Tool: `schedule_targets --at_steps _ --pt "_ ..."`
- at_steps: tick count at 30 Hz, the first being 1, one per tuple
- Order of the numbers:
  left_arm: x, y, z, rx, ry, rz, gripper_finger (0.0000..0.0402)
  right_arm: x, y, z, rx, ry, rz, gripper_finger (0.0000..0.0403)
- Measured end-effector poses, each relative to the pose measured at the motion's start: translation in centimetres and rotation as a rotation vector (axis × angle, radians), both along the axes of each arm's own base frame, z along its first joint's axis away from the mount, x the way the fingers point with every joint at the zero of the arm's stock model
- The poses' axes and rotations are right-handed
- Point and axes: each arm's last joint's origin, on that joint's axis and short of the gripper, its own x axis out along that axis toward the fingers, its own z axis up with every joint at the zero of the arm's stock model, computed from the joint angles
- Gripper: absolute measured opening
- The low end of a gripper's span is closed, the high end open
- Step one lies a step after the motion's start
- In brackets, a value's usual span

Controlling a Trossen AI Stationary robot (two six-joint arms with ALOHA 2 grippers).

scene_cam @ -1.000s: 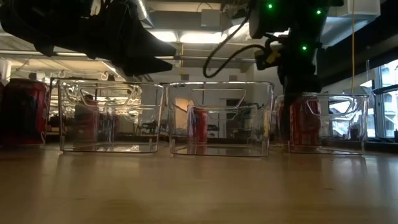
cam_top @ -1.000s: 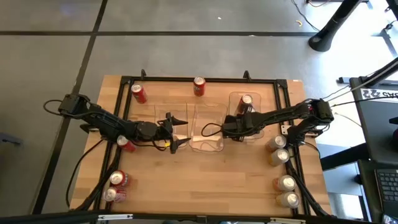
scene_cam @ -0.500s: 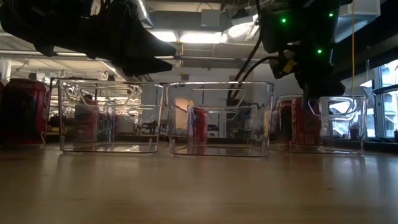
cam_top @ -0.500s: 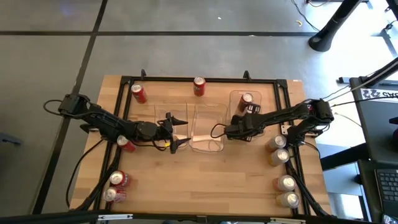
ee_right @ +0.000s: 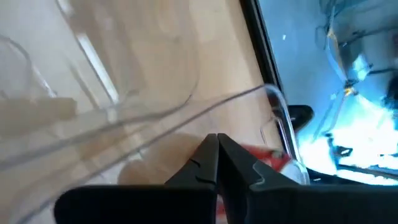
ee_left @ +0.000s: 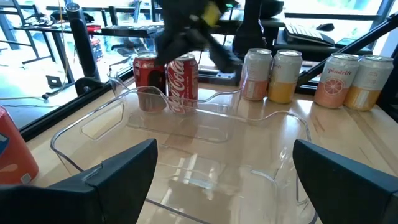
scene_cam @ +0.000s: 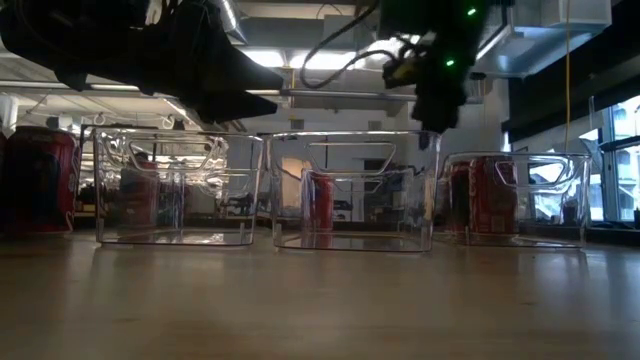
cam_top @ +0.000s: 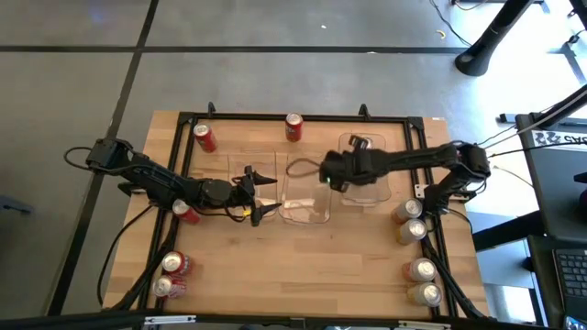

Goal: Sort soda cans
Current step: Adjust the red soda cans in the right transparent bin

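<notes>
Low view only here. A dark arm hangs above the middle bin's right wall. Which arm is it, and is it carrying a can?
Observer: It's the right arm. The right gripper is shut with nothing between its fingers, as its wrist view shows.
Operator: And the left gripper?
Observer: The left gripper is open and empty, hovering over the left bin.
Operator: Any pale cans outside the bins?
Observer: Yes, four pale cans stand along the table's right edge.
</notes>
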Motion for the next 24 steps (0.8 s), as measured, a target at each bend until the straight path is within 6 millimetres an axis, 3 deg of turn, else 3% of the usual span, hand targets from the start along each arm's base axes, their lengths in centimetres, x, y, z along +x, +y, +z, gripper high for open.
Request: schedule_targets --at_steps 6,10,24 --pt "0.0 0.0 -0.1 -0.006 0.006 0.001 0.0363 -0.4 -4.1 -0.8 0.026 0.048 -0.09 0.0007" --pt "0.0 0.0 -0.1 -0.005 0.008 0.001 0.0363 -0.9 -5.7 -1.0 0.1 0.052 -0.124 0.0007" --pt "0.0 0.0 -0.1 -0.003 0.014 0.001 0.0363 -1.1 -5.8 -2.1 0.185 0.044 -0.103 0.0007"
